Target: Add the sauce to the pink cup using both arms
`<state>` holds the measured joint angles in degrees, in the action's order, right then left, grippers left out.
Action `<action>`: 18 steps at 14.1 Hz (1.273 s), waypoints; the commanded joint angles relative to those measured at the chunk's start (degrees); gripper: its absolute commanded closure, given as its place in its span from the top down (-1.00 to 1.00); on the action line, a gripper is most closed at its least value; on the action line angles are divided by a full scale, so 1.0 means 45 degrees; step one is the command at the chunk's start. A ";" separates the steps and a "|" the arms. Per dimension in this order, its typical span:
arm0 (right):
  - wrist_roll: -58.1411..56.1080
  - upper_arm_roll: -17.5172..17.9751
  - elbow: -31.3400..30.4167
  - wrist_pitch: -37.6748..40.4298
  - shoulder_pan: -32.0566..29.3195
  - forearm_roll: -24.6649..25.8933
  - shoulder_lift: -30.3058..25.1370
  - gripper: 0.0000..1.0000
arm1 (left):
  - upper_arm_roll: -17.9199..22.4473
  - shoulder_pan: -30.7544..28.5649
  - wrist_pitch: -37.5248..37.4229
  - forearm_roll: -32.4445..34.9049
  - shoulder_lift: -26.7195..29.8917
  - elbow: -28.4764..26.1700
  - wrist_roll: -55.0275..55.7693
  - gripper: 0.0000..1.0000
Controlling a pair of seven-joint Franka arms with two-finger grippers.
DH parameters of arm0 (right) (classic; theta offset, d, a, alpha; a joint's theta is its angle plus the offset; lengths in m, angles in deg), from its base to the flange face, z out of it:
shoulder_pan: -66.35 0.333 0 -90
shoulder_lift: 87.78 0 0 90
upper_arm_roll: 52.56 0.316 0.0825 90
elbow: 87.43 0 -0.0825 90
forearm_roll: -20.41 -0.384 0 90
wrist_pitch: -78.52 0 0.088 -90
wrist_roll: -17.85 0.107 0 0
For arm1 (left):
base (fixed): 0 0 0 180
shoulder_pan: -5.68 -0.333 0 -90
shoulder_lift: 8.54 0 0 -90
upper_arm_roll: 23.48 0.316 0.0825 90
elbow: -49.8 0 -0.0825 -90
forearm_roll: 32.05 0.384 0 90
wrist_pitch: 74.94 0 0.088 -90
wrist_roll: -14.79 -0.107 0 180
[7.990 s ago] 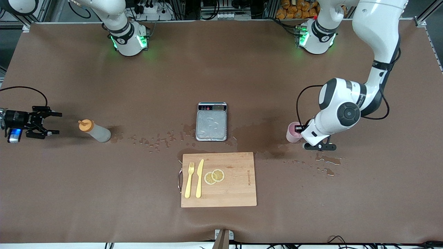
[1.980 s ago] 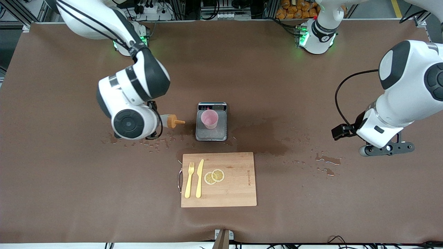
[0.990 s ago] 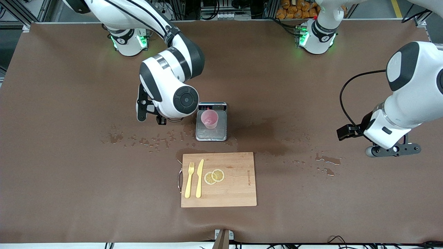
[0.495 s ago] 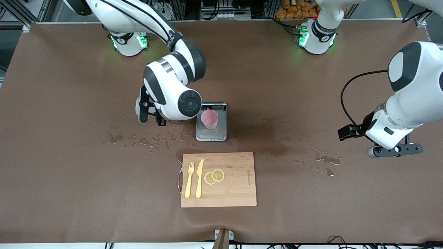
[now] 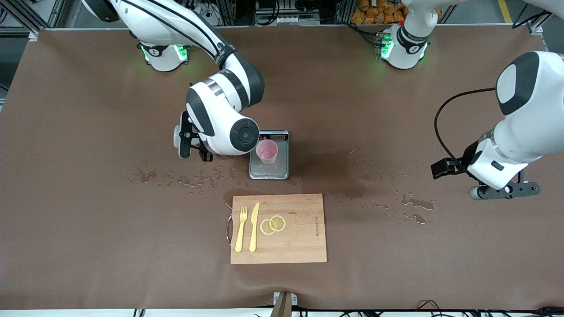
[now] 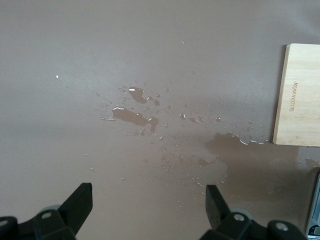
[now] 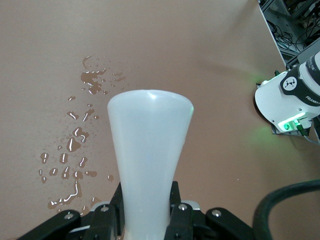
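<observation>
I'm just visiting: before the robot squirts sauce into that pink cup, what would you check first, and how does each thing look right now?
1. Pink cup upright on the scale: ok.
2. Right gripper shut on the sauce bottle: ok.
3. Nozzle over the cup: cannot tell, the arm hides it.
4. Left gripper open, waiting over the wet patch toward its end of the table, away from the cup: ok.
5. Cutting board nearer the camera than the scale, apart from it: ok.

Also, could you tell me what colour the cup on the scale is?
The cup is pale pink, clearest in the front view.
</observation>
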<state>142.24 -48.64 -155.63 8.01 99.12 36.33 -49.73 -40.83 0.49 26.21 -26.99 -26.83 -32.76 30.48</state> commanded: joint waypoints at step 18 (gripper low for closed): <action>-0.7752 0.0029 0.0272 -0.0131 -0.7022 -0.7886 -0.1170 -0.25 | 0.2229 0.1402 -0.3726 -0.0696 0.3381 -0.0403 -0.3058 1.00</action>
<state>112.28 -49.45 -153.73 7.11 72.30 6.17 -54.04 -35.10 2.63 10.91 -29.08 -14.72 -32.87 17.71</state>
